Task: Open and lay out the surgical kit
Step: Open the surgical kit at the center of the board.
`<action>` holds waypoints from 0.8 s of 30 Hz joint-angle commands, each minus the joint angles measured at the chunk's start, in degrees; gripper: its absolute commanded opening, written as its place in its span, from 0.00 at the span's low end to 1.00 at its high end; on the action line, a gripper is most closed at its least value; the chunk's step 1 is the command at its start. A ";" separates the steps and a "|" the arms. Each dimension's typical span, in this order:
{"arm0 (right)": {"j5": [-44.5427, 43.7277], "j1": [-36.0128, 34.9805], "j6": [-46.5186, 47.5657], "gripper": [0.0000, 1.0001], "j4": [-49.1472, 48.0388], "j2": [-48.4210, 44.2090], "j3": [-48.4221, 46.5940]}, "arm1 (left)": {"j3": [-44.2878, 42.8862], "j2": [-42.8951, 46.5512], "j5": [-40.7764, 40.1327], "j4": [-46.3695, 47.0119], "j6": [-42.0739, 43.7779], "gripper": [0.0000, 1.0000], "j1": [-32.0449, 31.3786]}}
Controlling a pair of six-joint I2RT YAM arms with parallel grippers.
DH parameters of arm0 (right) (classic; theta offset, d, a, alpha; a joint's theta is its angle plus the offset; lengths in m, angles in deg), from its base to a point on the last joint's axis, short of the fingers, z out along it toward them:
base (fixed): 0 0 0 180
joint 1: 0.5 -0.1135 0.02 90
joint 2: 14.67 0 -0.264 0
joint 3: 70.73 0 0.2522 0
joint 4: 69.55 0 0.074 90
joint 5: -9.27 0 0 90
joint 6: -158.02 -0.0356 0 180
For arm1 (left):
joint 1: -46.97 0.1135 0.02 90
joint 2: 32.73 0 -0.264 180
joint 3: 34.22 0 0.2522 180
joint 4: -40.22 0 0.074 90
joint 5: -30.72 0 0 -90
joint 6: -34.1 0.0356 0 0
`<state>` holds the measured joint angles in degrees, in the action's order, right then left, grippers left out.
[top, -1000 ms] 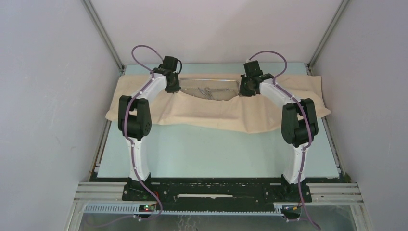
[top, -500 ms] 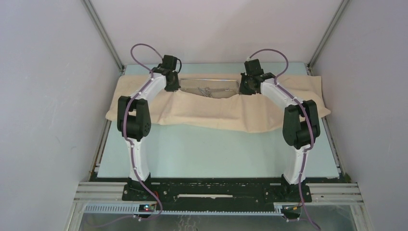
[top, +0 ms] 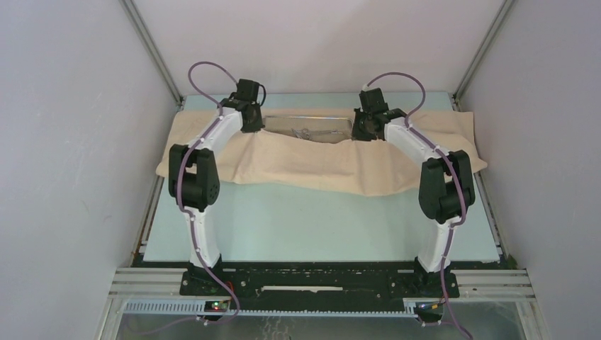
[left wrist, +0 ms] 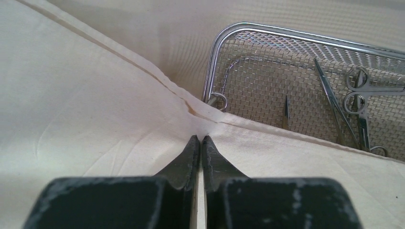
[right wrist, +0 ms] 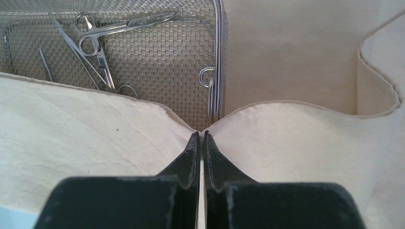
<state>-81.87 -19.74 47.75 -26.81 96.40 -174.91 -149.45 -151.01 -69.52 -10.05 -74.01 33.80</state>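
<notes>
Both arms reach far forward from their bases at the bottom of the top view and bend down toward the upper middle of the frame. The left end effector [top: 254,122] is at the left end of the steel tray [top: 305,117], and the right end effector [top: 361,129] is at the right end of it.

In the left wrist view, the left end effector [left wrist: 200,139] is clenched, with the fingers pressed together on the hemmed edge of the beige wrapping cloth [left wrist: 71,105], just near the tray corner. In the right wrist view, the right end effector [right wrist: 201,136] is clenched in the same way on the cloth edge, directly in front of the tray's end wall.

The cloth lies wide over the far part of the desk [top: 319,219]. Its near flap covers the front side of the tray, so only the back part of the mesh bottom is visible.

Inside the tray lie ring-handled instruments [left wrist: 358,95], crossed over each other. A slim pointed tool [left wrist: 286,107] lies beside them and is partly under the cloth edge. A small wire loop [right wrist: 206,76] hangs on the end wall of the tray.
</notes>
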 commanded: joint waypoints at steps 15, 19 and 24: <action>-5.01 -4.03 -1.64 0.01 1.16 -10.05 4.54 | 10.38 12.64 -2.50 6.27 -3.26 0.00 -0.28; -6.58 -4.90 -1.67 0.01 1.93 -11.07 4.90 | 12.47 13.77 -2.37 7.16 -3.63 0.00 -0.28; -7.94 -5.85 -2.25 0.00 2.40 -12.97 7.04 | 17.07 17.83 -3.34 8.70 -5.24 0.00 -0.28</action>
<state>-87.21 -24.51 46.88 -25.06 88.16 -169.29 -135.16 -140.04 -71.14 -4.13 -77.22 33.71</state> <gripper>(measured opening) 0.009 0.023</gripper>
